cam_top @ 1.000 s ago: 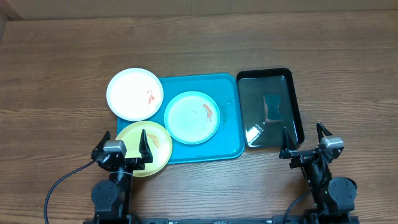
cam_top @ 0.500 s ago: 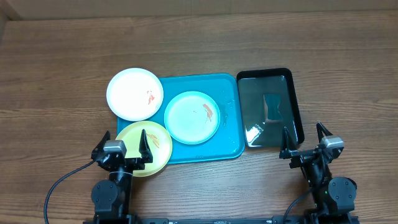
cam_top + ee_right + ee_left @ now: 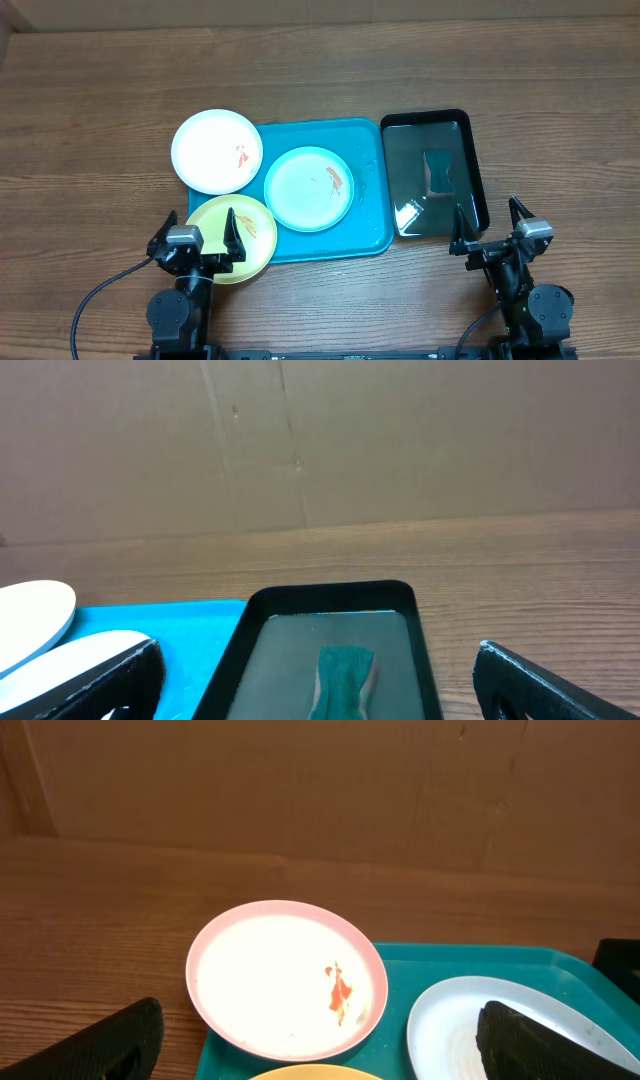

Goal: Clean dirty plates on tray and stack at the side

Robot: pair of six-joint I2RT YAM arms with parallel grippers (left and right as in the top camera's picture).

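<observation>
The turquoise tray [image 3: 366, 158] lies mid-table. The white plate [image 3: 216, 150] with a small orange smear overlaps its left rim; it also shows in the left wrist view [image 3: 285, 978]. The mint-blue plate [image 3: 309, 188] with an orange smear sits on the tray. The pale yellow plate [image 3: 232, 239] hangs over the tray's front-left corner. My left gripper [image 3: 197, 236] is open and empty above the yellow plate's near edge. My right gripper [image 3: 489, 222] is open and empty, in front of the black tray.
A glossy black tray [image 3: 476, 160] stands right of the turquoise tray, holding liquid and a green sponge [image 3: 342, 674]. A brown cardboard wall [image 3: 300, 780] rises behind the wooden table [image 3: 90, 110].
</observation>
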